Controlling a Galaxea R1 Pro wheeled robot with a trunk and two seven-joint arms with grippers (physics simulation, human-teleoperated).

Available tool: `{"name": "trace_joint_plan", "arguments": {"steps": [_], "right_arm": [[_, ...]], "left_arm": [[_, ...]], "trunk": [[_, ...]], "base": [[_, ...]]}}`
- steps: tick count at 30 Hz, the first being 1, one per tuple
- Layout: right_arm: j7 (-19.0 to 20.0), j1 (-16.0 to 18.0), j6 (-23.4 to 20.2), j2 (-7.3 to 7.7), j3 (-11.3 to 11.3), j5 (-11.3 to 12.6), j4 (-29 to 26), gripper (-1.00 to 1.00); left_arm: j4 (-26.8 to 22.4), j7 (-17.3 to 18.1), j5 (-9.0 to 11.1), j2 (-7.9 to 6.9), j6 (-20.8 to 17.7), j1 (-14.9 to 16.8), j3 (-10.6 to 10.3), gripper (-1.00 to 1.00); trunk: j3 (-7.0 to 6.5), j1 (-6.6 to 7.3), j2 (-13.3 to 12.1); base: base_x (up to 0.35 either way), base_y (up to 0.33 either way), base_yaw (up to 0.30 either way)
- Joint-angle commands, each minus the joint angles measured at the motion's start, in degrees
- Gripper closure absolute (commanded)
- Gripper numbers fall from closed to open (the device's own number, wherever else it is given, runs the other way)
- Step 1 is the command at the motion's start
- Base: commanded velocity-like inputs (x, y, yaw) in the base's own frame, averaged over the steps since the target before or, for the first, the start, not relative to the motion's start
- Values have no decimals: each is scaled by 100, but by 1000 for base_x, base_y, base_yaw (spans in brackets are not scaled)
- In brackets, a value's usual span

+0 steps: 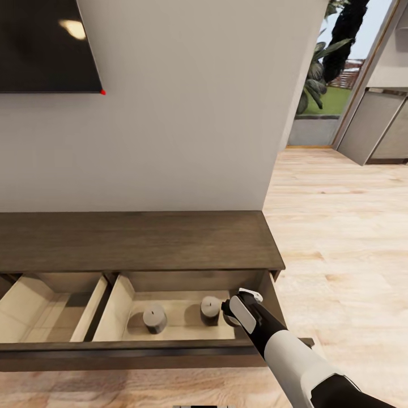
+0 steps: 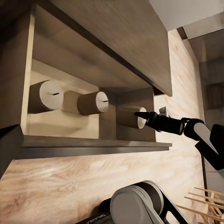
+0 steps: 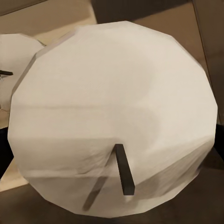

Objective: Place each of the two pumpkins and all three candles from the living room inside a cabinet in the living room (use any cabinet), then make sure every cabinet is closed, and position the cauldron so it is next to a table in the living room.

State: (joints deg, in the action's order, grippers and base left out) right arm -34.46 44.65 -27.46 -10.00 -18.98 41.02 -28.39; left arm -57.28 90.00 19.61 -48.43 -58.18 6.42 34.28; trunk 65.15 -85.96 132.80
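Three candles show in the left wrist view, all short grey-beige cylinders with pale flat tops and a thin dark wick: the first candle [image 2: 46, 96] and the second candle [image 2: 93, 102] stand side by side in the open drawer, and the third candle [image 2: 133, 116] is at the tip of the right gripper [image 2: 148, 118], beside the drawer's inner wall. In the head view, two of them stand free on the pale drawer floor in the lower middle of the frame, one [image 1: 154, 318] left of the other [image 1: 210, 310], well apart from each other. The right wrist view has the third one's faceted top very close, its dark wick [image 3: 124, 169] slanting up from the face.

The right gripper reaches down into the drawer's right end in the head view, at lower centre right; its black fingers [image 2: 161, 122] lie against the third candle, but how firmly they close on it I cannot tell. For the left gripper, the fingers' state cannot be told.

The cabinet [image 1: 136, 241] is long, low and of dark brown wood grain with a flat top, set against a plain white wall. Its drawer [image 1: 113, 303] is pulled out, with two beige compartments split by a divider; all candles are in the right one. Light wooden floor [image 1: 340, 226] planks fill the right of the frame.
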Motion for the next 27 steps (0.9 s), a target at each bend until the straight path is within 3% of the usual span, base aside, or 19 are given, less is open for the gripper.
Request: {"name": "trace_joint_plan", "arguments": {"steps": [1,27], "right_arm": [[-3,0,7,0,0,11,0,100],[1,0,11,0,-4,4,-8,100]], "left_arm": [[-1,0,0,0,0,0,0,-100],[1,0,0,0,0,0,0,-100]], "trunk": [[0,0,0],[0,0,0]], "base": [[56,0,0],[37,0,0]]}}
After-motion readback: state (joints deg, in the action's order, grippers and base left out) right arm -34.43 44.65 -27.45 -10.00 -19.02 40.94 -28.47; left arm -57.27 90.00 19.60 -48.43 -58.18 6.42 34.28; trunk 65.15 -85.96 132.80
